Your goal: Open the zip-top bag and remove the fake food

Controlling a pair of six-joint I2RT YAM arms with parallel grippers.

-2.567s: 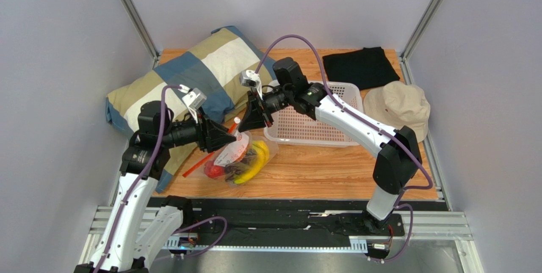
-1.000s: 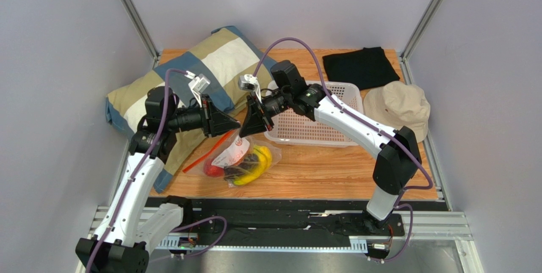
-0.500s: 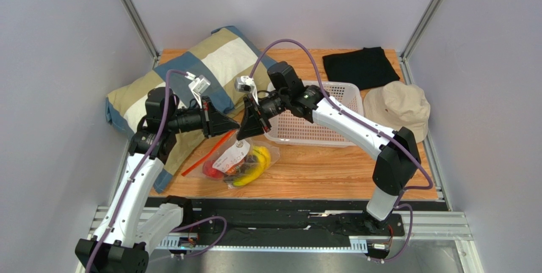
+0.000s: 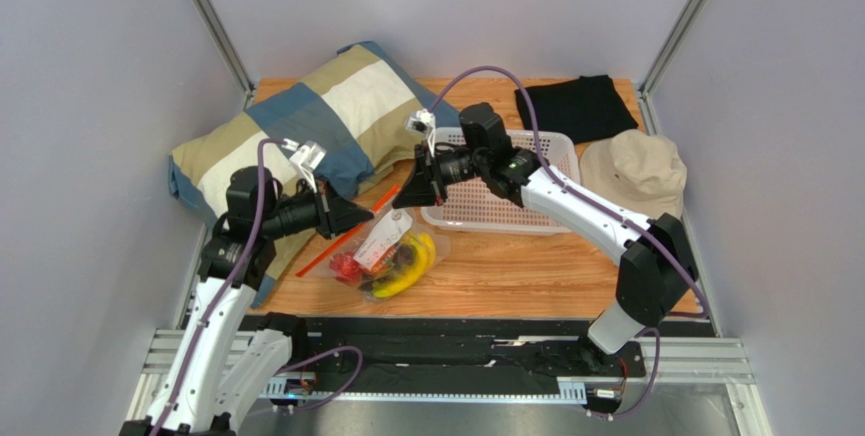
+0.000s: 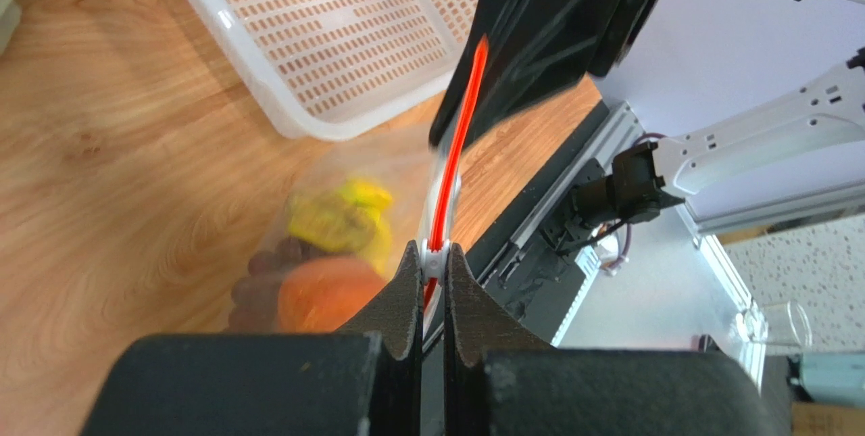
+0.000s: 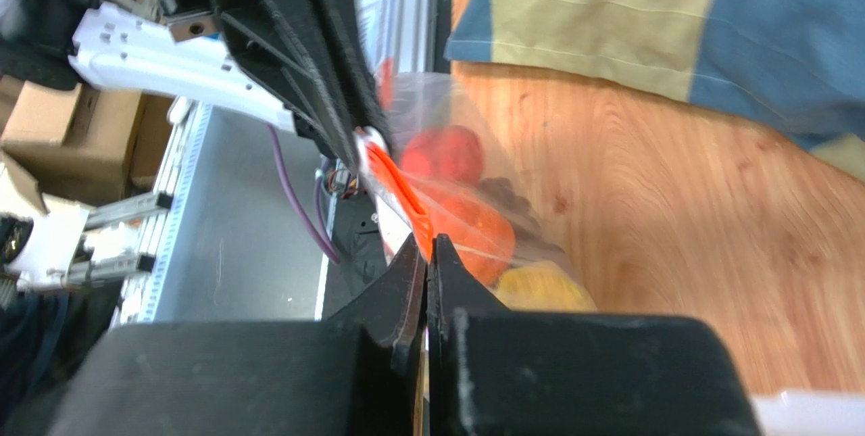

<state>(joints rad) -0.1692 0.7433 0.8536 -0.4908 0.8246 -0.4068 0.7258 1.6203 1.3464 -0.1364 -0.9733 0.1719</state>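
Observation:
The zip-top bag [image 4: 381,259] hangs over the wooden table, its orange-red zipper strip [image 4: 350,233] lifted and stretched between both grippers. My left gripper [image 5: 434,253] is shut on the white slider of the strip [image 5: 459,132]. At the strip's far end, my right gripper [image 6: 424,243] is shut on the orange-red edge [image 6: 391,177]. The fake food is inside the bag: a yellow banana [image 4: 406,269], a red fruit [image 6: 444,152], an orange [image 5: 325,294] and dark grapes [image 5: 259,284]. Seen from above, the left gripper [image 4: 363,216] and the right gripper [image 4: 401,198] stand close together over the bag.
A white perforated basket [image 4: 508,177] stands just behind the right gripper. A striped pillow [image 4: 305,122] fills the back left, beside the left arm. A black cloth [image 4: 579,106] and a beige hat [image 4: 635,172] lie at the back right.
The left gripper has shut on the slider and dropped toward the front left. The right gripper moved right and back, so the strip is drawn out between them. The bag shifted slightly.

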